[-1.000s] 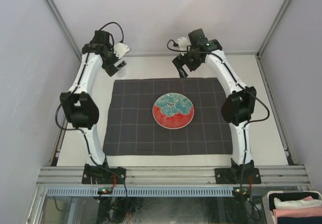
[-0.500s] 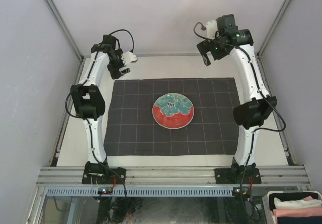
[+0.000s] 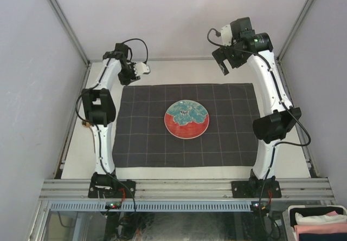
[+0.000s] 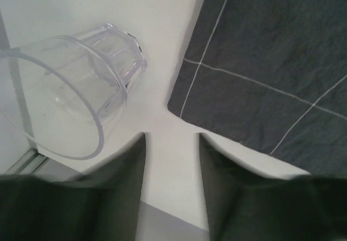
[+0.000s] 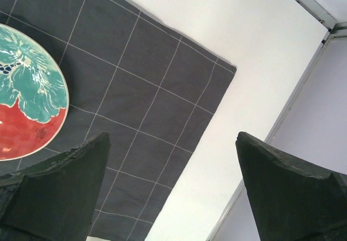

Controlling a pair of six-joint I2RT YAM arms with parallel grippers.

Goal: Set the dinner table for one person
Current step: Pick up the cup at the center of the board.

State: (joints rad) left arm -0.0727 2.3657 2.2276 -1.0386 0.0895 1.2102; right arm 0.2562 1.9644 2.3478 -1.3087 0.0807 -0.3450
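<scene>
Off-white dinner table under checked cloth, white walls around. Plate mid-cloth; clear glass just off cloth's far-left corner. Over that corner left gripper narrow, empty; right gripper wide, empty.

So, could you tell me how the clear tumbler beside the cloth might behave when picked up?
The clear tumbler looks rigid and smooth-walled, so probably slippery. It appears empty, so likely light and easily tipped. If glass, possibly fragile.
</scene>
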